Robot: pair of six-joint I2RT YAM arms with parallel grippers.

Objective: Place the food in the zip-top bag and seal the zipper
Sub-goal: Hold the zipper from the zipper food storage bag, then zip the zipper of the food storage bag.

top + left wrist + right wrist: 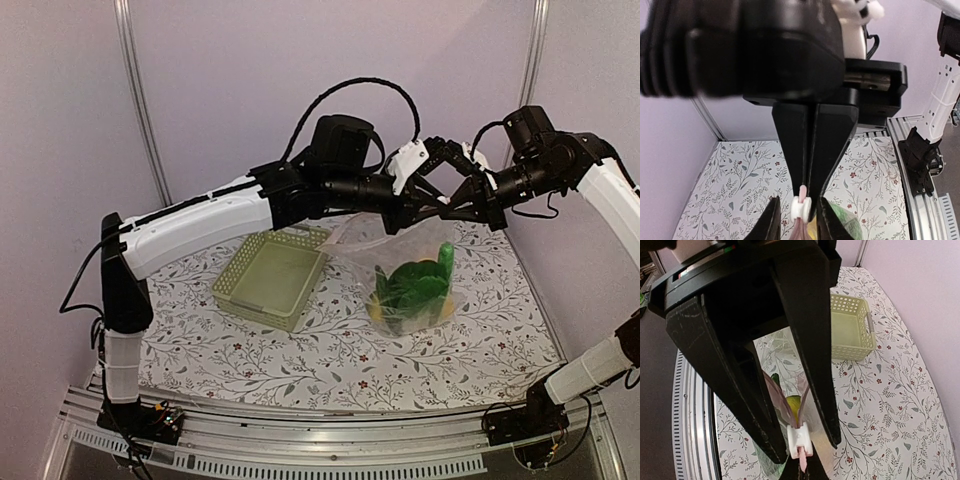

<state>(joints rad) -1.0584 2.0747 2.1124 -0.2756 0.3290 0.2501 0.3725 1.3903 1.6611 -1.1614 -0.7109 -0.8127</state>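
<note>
The clear zip-top bag (400, 250) hangs above the table between both grippers, its bottom near the cloth. The food (410, 285) is inside it: green leafy pieces, a cucumber (445, 262) and a yellow piece; yellow-green food (795, 402) shows through the mouth. The zipper's pinkish strip (775, 395) is parted behind its white slider (801, 440), which also shows in the left wrist view (801, 209). My right gripper (807, 471) is shut on the strip's end beyond the slider. My left gripper (800, 204) is open, its fingers flanking the slider. The grippers meet tip to tip (442, 205).
The pale green lattice basket (272, 277) stands empty on the floral cloth left of the bag, also in the right wrist view (850, 325). Purple walls close the back and sides. A metal rail (330, 440) runs along the near edge by the arm bases.
</note>
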